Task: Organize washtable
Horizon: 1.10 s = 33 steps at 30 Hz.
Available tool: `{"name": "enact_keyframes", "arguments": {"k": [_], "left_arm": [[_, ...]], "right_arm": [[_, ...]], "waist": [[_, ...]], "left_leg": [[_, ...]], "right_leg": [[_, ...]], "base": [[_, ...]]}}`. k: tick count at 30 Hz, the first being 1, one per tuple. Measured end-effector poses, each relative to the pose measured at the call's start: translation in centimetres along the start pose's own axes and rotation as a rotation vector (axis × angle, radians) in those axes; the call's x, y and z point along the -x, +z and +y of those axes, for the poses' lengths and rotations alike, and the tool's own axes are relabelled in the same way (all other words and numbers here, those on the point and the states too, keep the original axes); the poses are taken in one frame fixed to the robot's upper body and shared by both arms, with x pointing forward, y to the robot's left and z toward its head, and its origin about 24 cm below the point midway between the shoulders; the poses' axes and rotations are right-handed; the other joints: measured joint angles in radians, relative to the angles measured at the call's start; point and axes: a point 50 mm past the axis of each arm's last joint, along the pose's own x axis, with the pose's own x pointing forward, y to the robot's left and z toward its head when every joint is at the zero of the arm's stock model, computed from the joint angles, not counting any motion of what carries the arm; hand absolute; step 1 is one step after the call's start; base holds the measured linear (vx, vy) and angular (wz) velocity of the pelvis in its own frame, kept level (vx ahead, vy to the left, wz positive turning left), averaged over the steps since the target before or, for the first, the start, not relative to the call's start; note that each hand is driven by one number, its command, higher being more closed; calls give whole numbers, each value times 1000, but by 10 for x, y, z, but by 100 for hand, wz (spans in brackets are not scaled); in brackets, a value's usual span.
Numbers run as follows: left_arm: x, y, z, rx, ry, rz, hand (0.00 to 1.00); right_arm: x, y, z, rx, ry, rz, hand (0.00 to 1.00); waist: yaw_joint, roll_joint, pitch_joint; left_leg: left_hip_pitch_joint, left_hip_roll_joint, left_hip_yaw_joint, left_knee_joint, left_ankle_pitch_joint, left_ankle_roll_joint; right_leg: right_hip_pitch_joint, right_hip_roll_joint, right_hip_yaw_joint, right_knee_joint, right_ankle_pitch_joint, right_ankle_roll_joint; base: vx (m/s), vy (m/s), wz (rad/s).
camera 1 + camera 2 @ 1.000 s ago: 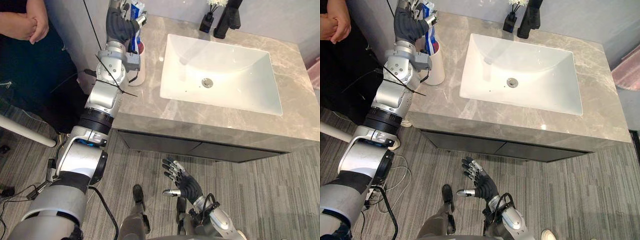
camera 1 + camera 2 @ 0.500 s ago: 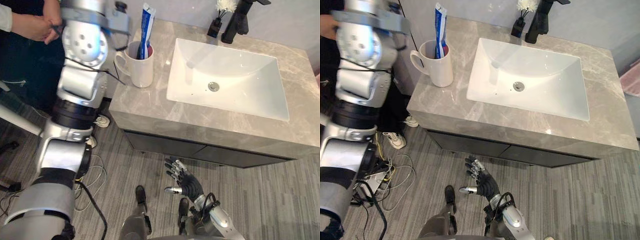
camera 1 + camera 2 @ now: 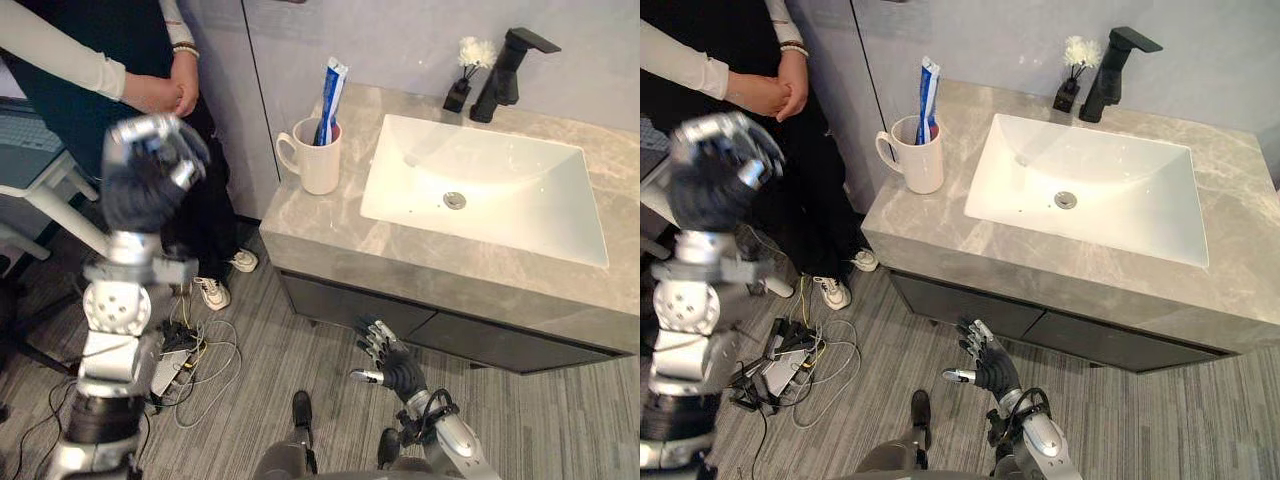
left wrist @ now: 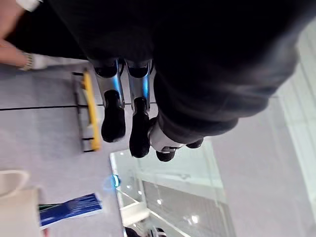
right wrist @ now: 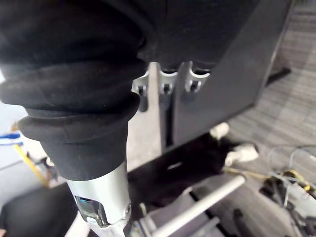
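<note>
mug (image 3: 318,160) white, maybe reddish inside the rim | toothpaste tube (image 3: 329,90) blue-and-white | countertop (image 3: 322,226) grey, marble-veined | basin (image 3: 525,215) white | faucet (image 3: 506,70) black | flowers (image 3: 476,50) white | vase (image 3: 457,96) black | floor (image 3: 262,372) grey, plank-striped

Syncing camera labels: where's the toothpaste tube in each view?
Left eye view: toothpaste tube upright in the white mug, left of the sink.
Right eye view: same spot, left of centre.
Left wrist view: blue tube sticking out of the mug.
Right wrist view: a blue sliver, too small to tell.
Shared landmark: the white mug.
</note>
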Motion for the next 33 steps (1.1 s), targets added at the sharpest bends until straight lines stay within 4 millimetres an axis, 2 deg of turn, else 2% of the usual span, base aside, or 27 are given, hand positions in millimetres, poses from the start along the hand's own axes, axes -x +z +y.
{"name": "enact_keyframes", "arguments": {"k": [5, 8, 12, 16, 18, 20, 25, 27, 33], "left_arm": [[9, -20, -15, 42, -12, 96, 100], [16, -41, -23, 42, -16, 196, 100], [13, -61, -32, 33, -35, 272, 100], [-8, -65, -44, -29, -80, 253, 100], [-20, -66, -49, -49, -89, 240, 100], [-24, -68, -50, -67, -91, 244, 100], [-39, -76, -55, -130, -111, 263, 100], [-51, -78, -57, -158, -119, 268, 100], [-64, -83, -60, -213, -155, 292, 100]], "right_arm": [[1, 0, 0, -10, -12, -3, 0], [0, 0, -1, -11, -19, -5, 0], [1, 1, -5, -8, -40, -9, 0], [0, 2, -6, -7, -61, -15, 0], [-3, 5, -6, -2, -59, -26, 0], [-5, 7, -5, -3, -62, -37, 0], [-5, 10, -5, 2, -63, -45, 0], [-5, 10, -5, 2, -60, -46, 0], [-5, 14, -4, 7, -53, -63, 0]], "waist": [[0, -3, -2], [-15, -4, -2], [-17, -6, -1], [-20, -17, 5], [-39, -32, 17], [-46, -40, 22], [-49, -47, 48], [-46, -52, 67], [-47, -64, 83]], "left_leg": [[0, 0, -5, 0, 1, 0], [-6, 1, -5, 0, 2, -1], [-14, 2, -2, 0, 3, 0], [-25, 4, 4, 1, 5, 3], [-25, 5, 7, 1, 6, 3], [-25, 5, 12, 2, 5, 4], [-25, 6, 22, 1, 5, 4], [-25, 11, 23, 0, 0, -1], [-39, 16, 38, 1, 4, 4]], "right_leg": [[1, 0, -5, 3, 0, 0], [-5, 1, -5, 3, 0, 0], [-14, 2, -2, 3, 1, 1], [-28, 4, 4, 4, 8, 9], [-29, 4, 6, 5, 8, 9], [-32, 4, 10, 5, 8, 9], [-47, 4, 29, 15, 8, 9], [-48, 3, 33, 13, 7, 8], [-63, 6, 47, -2, 16, 8]], "base": [[3, 9, 2], [0, 0, 0], [30, -1, -2], [46, -2, -4], [47, 7, -2], [30, 6, -7], [15, 9, -11], [4, 9, -2], [37, -1, -8]]}}
